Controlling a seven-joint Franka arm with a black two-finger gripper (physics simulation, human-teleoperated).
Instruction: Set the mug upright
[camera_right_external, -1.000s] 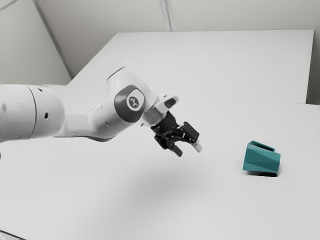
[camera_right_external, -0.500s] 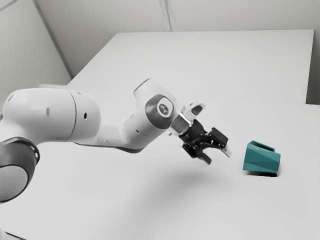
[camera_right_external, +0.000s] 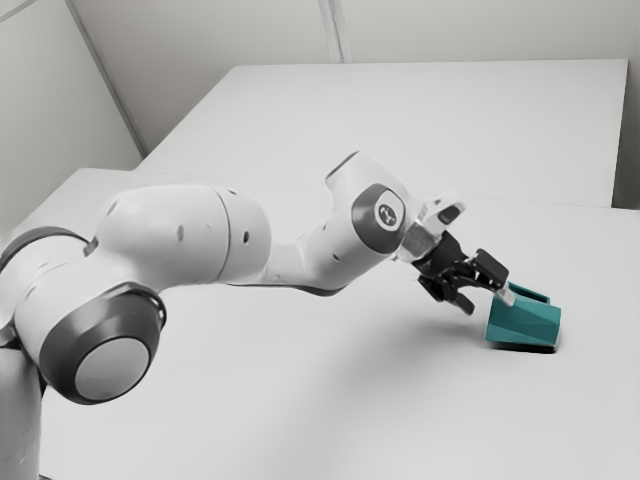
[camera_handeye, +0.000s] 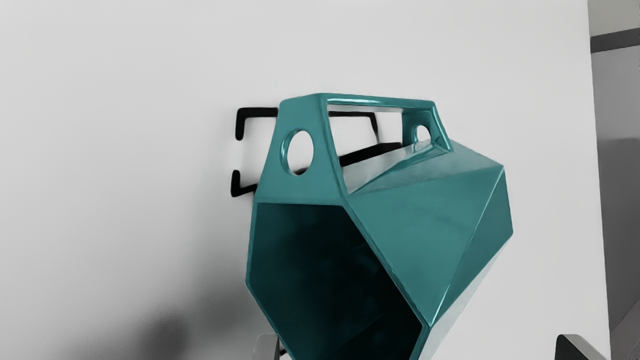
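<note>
Lying on its side, teal mug (camera_handeye: 420, 225), long axis roughly level, mouth facing the wide-spread hand (camera_right_external: 489, 303)

The teal mug (camera_handeye: 415, 225) lies on its side, its dark mouth (camera_handeye: 320, 270) facing the spread hand (camera_handeye: 420, 346).

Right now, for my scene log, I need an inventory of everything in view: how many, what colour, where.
Mug: one, teal, on its side, mouth toward the gripper.
Table: one, white, under the mug.
Flat panel: one, white, beyond the table.
Walls: at least two, pale grey, background.
Shadows: at least two, black beside the mug, soft grey on the table.
Arm: one, white and grey, from the exterior view's left.
Gripper: one, black, open, at the mug.
</note>
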